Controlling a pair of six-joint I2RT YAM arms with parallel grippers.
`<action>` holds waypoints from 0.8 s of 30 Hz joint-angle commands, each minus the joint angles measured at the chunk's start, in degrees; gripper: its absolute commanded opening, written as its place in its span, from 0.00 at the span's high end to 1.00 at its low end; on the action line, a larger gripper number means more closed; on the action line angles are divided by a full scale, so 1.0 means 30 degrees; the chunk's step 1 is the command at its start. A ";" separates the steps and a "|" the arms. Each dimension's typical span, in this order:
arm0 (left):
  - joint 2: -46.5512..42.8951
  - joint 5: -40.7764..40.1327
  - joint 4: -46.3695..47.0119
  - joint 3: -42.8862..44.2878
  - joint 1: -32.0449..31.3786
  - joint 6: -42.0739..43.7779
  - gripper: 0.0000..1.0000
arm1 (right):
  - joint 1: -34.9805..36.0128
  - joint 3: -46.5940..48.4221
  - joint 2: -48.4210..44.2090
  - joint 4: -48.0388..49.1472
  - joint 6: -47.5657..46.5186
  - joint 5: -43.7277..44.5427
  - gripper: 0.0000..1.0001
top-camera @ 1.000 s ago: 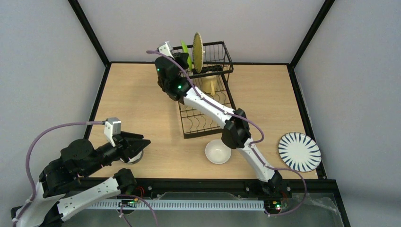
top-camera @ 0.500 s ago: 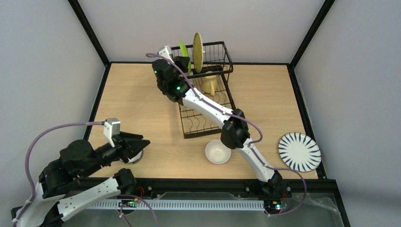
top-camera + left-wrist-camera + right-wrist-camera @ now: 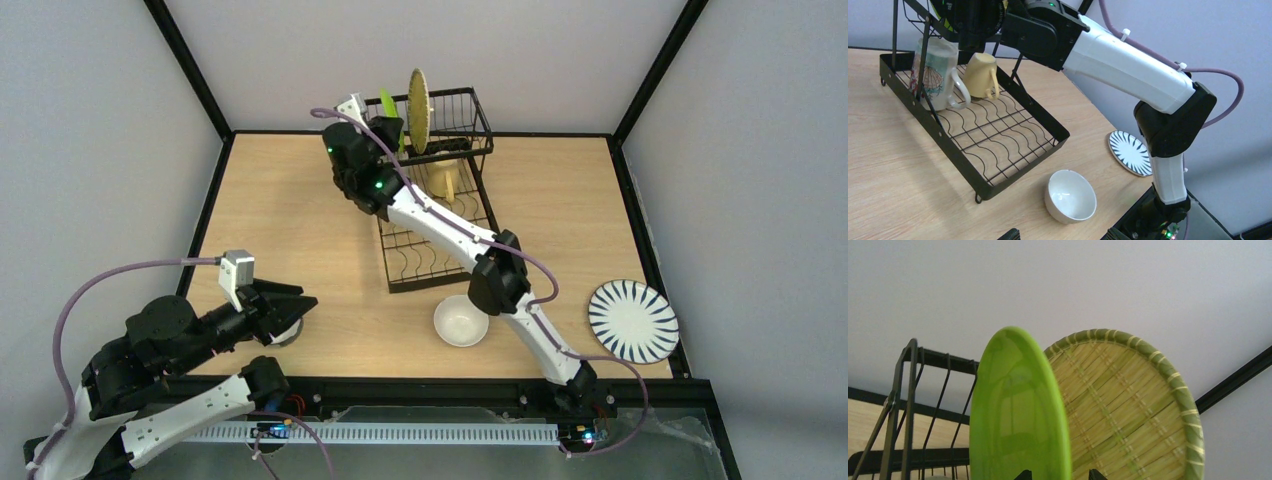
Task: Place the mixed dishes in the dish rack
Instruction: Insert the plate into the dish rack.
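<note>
Right fingers (image 3: 1024, 476) releasing round green plate (image 3: 1018, 415), now upright, nine o'clock of woven bamboo plate (image 3: 1128, 405); seating nearing completion. Left fingers (image 3: 1010, 235) released.

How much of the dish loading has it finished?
Racked: woven bamboo plate, pale yellow mug, patterned mug. Under way: the right gripper is releasing the green plate, upright in the raised basket. To go: white bowl, blue-striped plate, and a half-hidden dish under the left gripper.

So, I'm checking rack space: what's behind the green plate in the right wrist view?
The woven bamboo plate stands upright just behind the green plate. The green plate covers its left part, and both plates' lower edges fall below the frame.
</note>
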 commanded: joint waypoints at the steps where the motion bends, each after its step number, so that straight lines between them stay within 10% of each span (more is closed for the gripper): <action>1: -0.0222 0.0315 -0.0077 0.0140 -0.0048 -0.0006 0.01 | 0.0163 0.0427 -0.1783 -0.0323 0.0963 -0.0046 0.36; 24: -0.0451 0.0779 0.0175 -0.0264 -0.0061 -0.0944 0.01 | 0.0795 0.0384 -0.4242 -0.3250 0.4001 -0.1699 0.31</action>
